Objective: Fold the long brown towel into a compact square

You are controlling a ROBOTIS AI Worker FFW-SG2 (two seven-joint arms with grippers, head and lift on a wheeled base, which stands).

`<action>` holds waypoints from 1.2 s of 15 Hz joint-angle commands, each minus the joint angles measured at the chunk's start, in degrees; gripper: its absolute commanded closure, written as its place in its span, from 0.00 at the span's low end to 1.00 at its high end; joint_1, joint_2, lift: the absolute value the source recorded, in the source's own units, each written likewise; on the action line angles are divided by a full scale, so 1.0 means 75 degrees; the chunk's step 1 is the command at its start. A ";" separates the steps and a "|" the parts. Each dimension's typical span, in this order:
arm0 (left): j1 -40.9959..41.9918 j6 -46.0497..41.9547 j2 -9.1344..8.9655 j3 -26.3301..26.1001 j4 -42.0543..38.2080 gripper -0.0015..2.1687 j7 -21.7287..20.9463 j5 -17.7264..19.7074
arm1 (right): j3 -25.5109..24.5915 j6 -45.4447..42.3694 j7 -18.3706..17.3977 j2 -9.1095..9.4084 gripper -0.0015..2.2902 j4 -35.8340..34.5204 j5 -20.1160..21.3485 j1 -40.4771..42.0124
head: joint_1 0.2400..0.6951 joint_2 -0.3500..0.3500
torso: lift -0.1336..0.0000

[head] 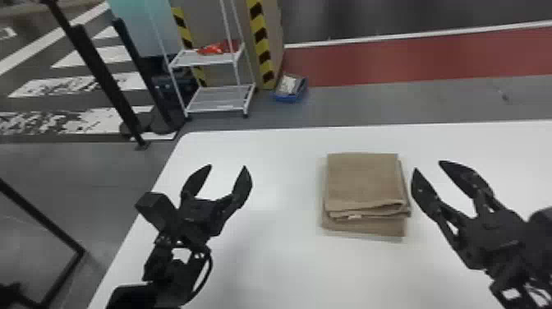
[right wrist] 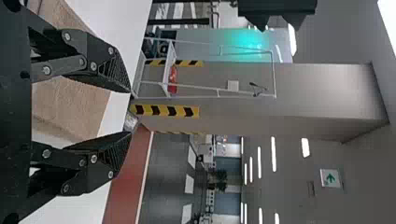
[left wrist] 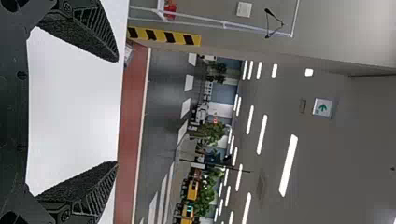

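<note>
Taking the brown towel (head: 363, 178) as the centre of a clock face in the head view, with twelve at the far side; it lies on the white table (head: 279, 271) as a compact, roughly square stack, folded layers showing along its six o'clock edge; a lower layer (head: 365, 228) juts out past the upper ones toward six, and a small pale tag (head: 355, 216) sits among the folds there; the left gripper (head: 228, 166) is well apart from the towel, toward nine, its fingers spread wide; the right gripper (head: 428, 165) is near the towel between two and three, only partly open, its fingertips pointing toward the table's far side; beyond the table, a white rack (head: 209, 60) stands toward ten and a blue bin (head: 290, 98) toward eleven.
</note>
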 commanded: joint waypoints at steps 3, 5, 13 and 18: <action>0.0326 -0.0980 -0.0073 -0.0227 -0.0002 0.05 0.0263 -0.0159 | -0.0339 -0.0438 -0.0650 0.0007 0.02 -0.0111 -0.0428 0.0722 | 1.00 0.75 | 0.07; 0.0490 -0.0933 -0.0061 -0.0133 -0.0166 0.05 0.0216 -0.0171 | 0.0083 -0.0297 -0.1341 0.0007 0.03 -0.0170 -0.0171 0.0722 | 1.00 0.71 | 0.07; 0.0760 0.0801 -0.0026 0.0546 -0.0846 0.05 0.0392 -0.0605 | 0.0106 -0.0368 -0.1739 0.0007 0.03 -0.0357 -0.0100 0.0968 | 1.00 0.77 | 0.07; 0.0853 0.1082 -0.0050 0.0570 -0.1080 0.05 0.0603 -0.0617 | 0.0141 -0.0391 -0.1704 0.0007 0.03 -0.0357 -0.0171 0.0968 | 1.00 0.80 | 0.07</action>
